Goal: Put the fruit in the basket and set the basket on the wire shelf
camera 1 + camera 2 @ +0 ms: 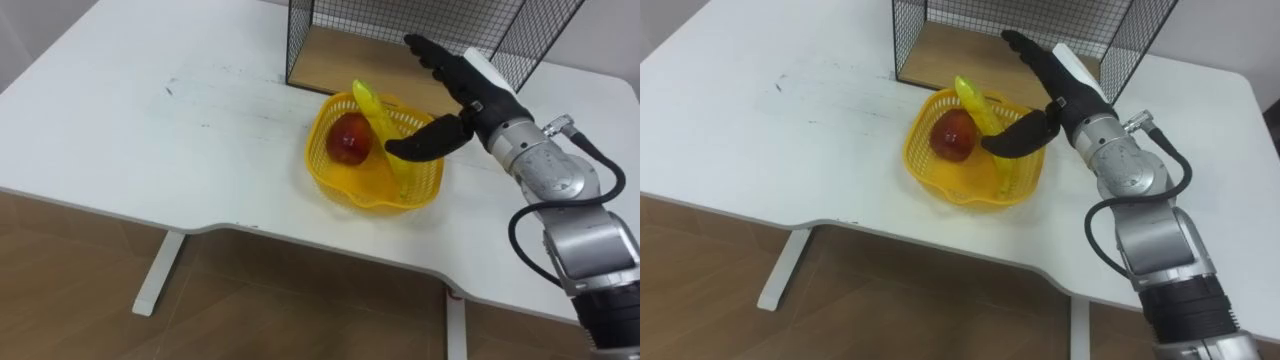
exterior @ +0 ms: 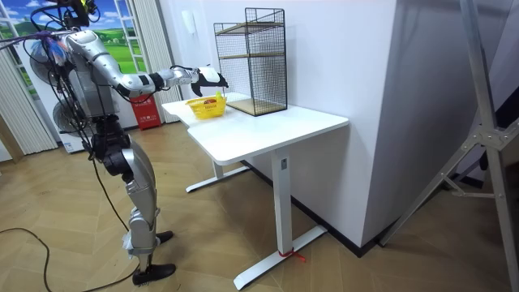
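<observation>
Head-camera view, looking down. A white bench spans the foreground, with faint dark scuff marks on its top. A yellow basket of open lattice plastic stands on the bench, set back from the near edge. Inside it lie a red apple on the left and a yellow-green banana on the right. The banana leans with its upper end over the basket's far rim.

The right hand enters from the right and hovers over the basket's right side. It is released and grasps nothing: the fingers reach straight out towards the far side, and the thumb points down and left across the basket beside the banana. Whether the thumb touches the banana cannot be told.

Just beyond the basket stands the wire shelf, a black mesh cage with a wooden board at its base.

In the room view, the robot stands upright on the floor at the bench's long front side, on the room view's left, with one arm stretched over the basket.
</observation>
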Available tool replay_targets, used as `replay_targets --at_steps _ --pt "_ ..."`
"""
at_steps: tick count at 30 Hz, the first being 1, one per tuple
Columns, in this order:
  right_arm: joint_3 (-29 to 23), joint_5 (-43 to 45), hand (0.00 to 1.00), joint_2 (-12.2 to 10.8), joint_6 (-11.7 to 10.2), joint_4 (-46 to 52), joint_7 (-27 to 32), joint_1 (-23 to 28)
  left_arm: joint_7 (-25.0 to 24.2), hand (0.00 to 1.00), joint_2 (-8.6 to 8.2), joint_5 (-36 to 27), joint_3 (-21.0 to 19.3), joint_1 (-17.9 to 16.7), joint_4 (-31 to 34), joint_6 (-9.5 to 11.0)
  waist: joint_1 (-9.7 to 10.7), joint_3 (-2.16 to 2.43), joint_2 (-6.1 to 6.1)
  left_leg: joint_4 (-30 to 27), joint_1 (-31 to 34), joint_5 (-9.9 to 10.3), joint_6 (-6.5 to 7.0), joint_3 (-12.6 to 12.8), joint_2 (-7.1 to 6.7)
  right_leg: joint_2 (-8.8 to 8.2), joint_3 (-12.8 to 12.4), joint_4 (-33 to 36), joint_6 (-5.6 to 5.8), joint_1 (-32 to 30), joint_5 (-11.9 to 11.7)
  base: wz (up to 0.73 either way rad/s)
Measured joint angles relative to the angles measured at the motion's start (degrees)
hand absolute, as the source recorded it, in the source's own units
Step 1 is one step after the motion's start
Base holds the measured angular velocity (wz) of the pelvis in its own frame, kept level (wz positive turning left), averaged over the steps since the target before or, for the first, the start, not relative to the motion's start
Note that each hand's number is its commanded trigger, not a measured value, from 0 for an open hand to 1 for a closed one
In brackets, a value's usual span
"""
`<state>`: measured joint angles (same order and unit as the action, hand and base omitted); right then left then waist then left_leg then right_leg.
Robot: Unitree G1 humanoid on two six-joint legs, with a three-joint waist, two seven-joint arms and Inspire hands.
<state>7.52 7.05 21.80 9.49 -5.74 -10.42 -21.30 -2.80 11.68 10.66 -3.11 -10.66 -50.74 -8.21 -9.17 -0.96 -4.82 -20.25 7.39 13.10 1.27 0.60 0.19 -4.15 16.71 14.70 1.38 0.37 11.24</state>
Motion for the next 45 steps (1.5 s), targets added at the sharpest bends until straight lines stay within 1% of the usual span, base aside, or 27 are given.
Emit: replay_targets --at_steps 3,4,5,6,8,9,10,12,13,15,18,19,21,23,24,26,27,28,30,33,34,35,36,38,42,44,45 --pt "-0.59 -0.12 0.0 0.0 -0.24 1.12 1.68 0.03 0.41 0.0 -0.18 -0.21 -0.49 -0.74 -0.25 0.23 0.57 0.26 0.46 -0.02 -0.02 0.0 0.0 0.04 0.01 0.04 -0.08 -0.28 0.0 0.17 0.0 0.0" --pt "-1.76 -0.29 0.0 -0.09 -0.48 1.65 2.46 0.05 1.26 0.0 -0.58 -1.78 -1.53 -0.79 -1.37 0.88 0.84 0.37 0.74 -0.02 -0.17 0.0 0.0 0.04 0.0 0.04 0.07 -0.5 0.0 0.45 -0.01 0.04" --pt "-3.1 -0.63 0.0 -0.11 -1.18 1.92 3.7 0.21 1.92 0.0 -0.91 -3.7 -2.42 -0.84 -2.5 1.21 1.24 0.63 1.09 -0.01 -0.41 0.0 0.0 0.06 0.01 0.05 0.24 -0.83 0.01 0.83 -0.03 0.04" --pt "-3.97 -1.04 0.0 -0.12 -1.62 2.19 4.31 0.45 2.19 0.0 -1.07 -4.67 -2.9 -1.08 -2.74 1.25 1.31 0.72 1.26 0.01 -0.61 0.0 0.0 0.09 0.01 0.05 0.24 -0.88 0.01 0.99 -0.03 0.03" --pt "-6.9 -2.56 0.0 -0.1 -2.73 4.69 6.96 2.88 2.81 0.0 -1.19 -8.9 -4.14 -1.63 -3.42 2.0 1.44 0.97 1.85 0.52 -1.47 -0.01 0.0 0.2 0.01 0.06 0.16 -1.07 0.02 1.57 -0.03 0.0" --pt "-7.32 -2.74 0.0 -0.1 -3.14 5.35 7.56 3.74 3.01 0.0 -1.29 -9.29 -4.71 -2.08 -3.5 2.18 1.53 1.07 2.01 0.63 -1.72 0.0 0.0 0.28 0.02 0.08 0.09 -1.16 0.02 1.73 -0.03 -0.05" --pt "-8.42 -3.87 0.0 -0.15 -3.9 7.02 8.44 6.16 3.7 0.0 -1.57 -10.4 -5.91 -2.56 -3.69 2.43 1.6 1.14 2.34 0.96 -2.02 -0.01 -0.01 0.42 0.05 0.08 0.09 -1.19 0.02 2.09 -0.03 -0.04" --pt "-9.64 -6.65 0.0 -0.34 -4.63 8.5 9.05 9.21 4.84 0.0 -1.99 -13.79 -7.91 -3.03 -4.93 2.97 1.87 1.07 2.97 1.39 -2.79 -0.01 -0.03 0.57 0.04 0.08 -0.22 -1.23 0.02 2.61 -0.02 -0.06" --pt "-10.49 -8.14 0.0 -0.35 -4.74 8.53 9.12 10.7 5.58 0.0 -2.2 -16.25 -9.27 -3.4 -5.66 3.43 2.45 1.18 3.32 1.49 -3.0 -0.01 -0.03 0.7 0.04 0.09 -0.64 -1.22 0.03 2.69 -0.02 -0.06" --pt "-13.16 -8.77 0.0 -0.61 -4.75 8.67 11.04 13.81 7.67 0.0 -2.36 -21.01 -12.53 -3.88 -6.07 3.91 2.92 1.03 3.85 1.48 -2.99 -0.06 -0.08 0.73 0.02 0.08 -0.69 -1.29 0.03 2.69 -0.02 -0.03" --pt "-15.46 -9.17 0.0 -0.67 -4.73 8.71 14.13 15.52 10.63 0.0 -2.3 -25.32 -15.85 -3.89 -5.95 4.47 3.41 0.88 4.39 1.44 -2.95 -0.07 -0.09 0.93 0.03 0.05 -0.88 -1.29 0.05 2.59 0.0 -0.04" --pt "-16.65 -9.34 0.0 -0.67 -4.76 8.73 15.8 16.09 12.26 0.0 -2.29 -27.11 -17.6 -3.87 -5.84 4.59 4.28 0.92 4.58 1.43 -2.98 -0.07 -0.07 1.04 0.01 0.0 -1.07 -1.32 0.09 2.56 0.03 -0.04" --pt "-18.44 -9.48 0.0 -0.68 -4.79 8.99 17.92 17.5 14.86 0.0 -2.27 -28.3 -20.31 -3.86 -4.69 4.62 4.4 1.07 4.73 1.52 -3.07 -0.07 -0.07 1.18 0.0 0.01 -1.37 -1.62 0.12 2.6 0.06 -0.06" --pt "-19.79 -10.71 0.0 -0.86 -4.81 9.24 19.85 18.99 18.92 0.0 -2.36 -29.33 -23.32 -3.9 -1.08 4.64 4.46 1.14 4.67 1.65 -3.31 -0.08 -0.07 1.11 0.01 0.12 -1.58 -1.9 0.12 2.8 0.06 -0.03" --pt "-20.15 -10.92 0.0 -0.94 -4.82 9.25 20.25 19.5 20.04 0.0 -2.36 -29.45 -23.91 -3.9 0.34 4.65 4.51 1.2 4.57 1.65 -3.31 -0.08 -0.07 1.07 0.01 0.13 -1.53 -1.9 0.12 2.82 0.06 0.0" --pt "-20.58 -11.33 0.0 -0.95 -4.84 9.25 21.99 21.1 25.05 0.0 -2.32 -33.15 -25.85 -3.95 6.61 5.46 4.49 1.37 4.23 1.76 -3.32 -0.09 -0.08 1.08 0.01 0.14 -1.59 -1.91 0.12 2.8 0.06 0.0" --pt "-20.67 -11.44 0.0 -0.95 -4.87 9.25 22.85 21.8 27.83 0.0 -2.23 -35.15 -26.71 -3.7 8.98 6.32 4.39 1.38 4.21 1.75 -3.32 -0.08 -0.07 1.1 -0.02 0.13 -1.57 -1.92 0.12 2.84 0.05 0.0" --pt "-20.67 -11.47 0.0 -1.02 -4.87 9.25 23.38 22.16 29.33 0.0 -2.18 -36.07 -27.01 -3.47 10.27 6.57 4.39 1.38 4.21 1.74 -3.31 -0.06 -0.07 1.01 -0.03 0.13 -1.55 -1.93 0.12 2.85 0.05 0.0" --pt "-21.1 -11.26 0.0 -2.23 -4.91 9.25 25.12 24.29 34.96 0.0 -2.16 -38.75 -28.53 -2.67 16.09 7.21 4.34 1.4 4.0 1.63 -3.1 -0.06 -0.07 0.52 -0.11 0.1 -0.86 -1.94 0.13 2.8 0.05 0.08" --pt "-21.28 -11.44 0.0 -2.84 -4.9 9.25 26.85 26.62 40.26 0.0 -2.17 -40.4 -29.28 -2.73 21.22 7.68 3.41 1.31 4.18 1.98 -3.69 -0.06 -0.07 1.11 -0.01 0.1 -1.67 -1.81 0.13 2.63 0.04 -0.1" --pt "-22.0 -11.55 0.0 -3.34 -4.92 9.25 27.48 27.71 42.72 0.0 -2.18 -40.28 -30.45 -2.54 23.08 7.84 2.97 1.26 4.42 2.32 -3.92 -0.05 -0.07 1.4 0.01 0.13 -2.29 -1.8 0.13 2.62 0.04 -0.16" --pt "-22.71 -12.1 0.0 -3.61 -4.92 9.25 28.82 28.76 45.47 0.0 -2.16 -40.09 -31.16 -2.89 25.38 8.54 2.77 1.31 4.64 2.58 -3.96 -0.06 -0.07 1.51 0.0 0.11 -2.49 -1.79 0.14 2.6 0.04 -0.13" --pt "-22.96 -12.46 0.0 -3.61 -4.93 9.25 29.56 29.3 46.86 0.0 -2.16 -39.95 -31.57 -3.07 26.33 8.95 2.64 1.38 4.8 2.67 -3.99 -0.05 -0.06 1.54 0.01 0.09 -2.52 -1.78 0.14 2.55 0.04 -0.06" --pt "-24.08 -12.5 0.0 -3.7 -5.17 9.25 30.96 30.75 51.17 0.0 -2.17 -39.66 -33.5 -3.46 30.75 9.26 2.54 1.48 5.46 2.83 -4.09 -0.05 -0.06 1.41 0.0 0.05 -2.5 -1.75 0.2 2.46 0.08 0.0" --pt "-25.23 -12.55 0.0 -4.49 -5.84 9.25 32.16 31.91 56.01 0.0 -2.16 -36.78 -36.65 -3.59 39.04 10.41 2.44 1.68 6.1 2.77 -4.15 -0.06 -0.07 1.29 -0.03 0.11 -2.4 -1.56 0.23 2.43 0.11 0.02" --pt "-25.63 -12.37 0.0 -4.84 -6.25 9.25 32.7 32.16 57.55 0.0 -2.15 -32.86 -38.39 -3.36 43.24 10.94 2.39 1.67 6.22 2.85 -4.26 -0.06 -0.07 1.22 -0.03 0.08 -2.42 -1.11 0.32 2.44 0.18 0.0" --pt "-26.4 -11.73 0.0 -4.84 -6.99 9.26 33.27 32.22 59.15 0.0 -1.86 -27.76 -39.62 -3.2 46.59 11.59 2.41 1.63 6.33 2.75 -4.32 -0.05 -0.06 1.07 -0.08 0.02 -2.37 -1.0 0.4 2.56 0.23 0.04"
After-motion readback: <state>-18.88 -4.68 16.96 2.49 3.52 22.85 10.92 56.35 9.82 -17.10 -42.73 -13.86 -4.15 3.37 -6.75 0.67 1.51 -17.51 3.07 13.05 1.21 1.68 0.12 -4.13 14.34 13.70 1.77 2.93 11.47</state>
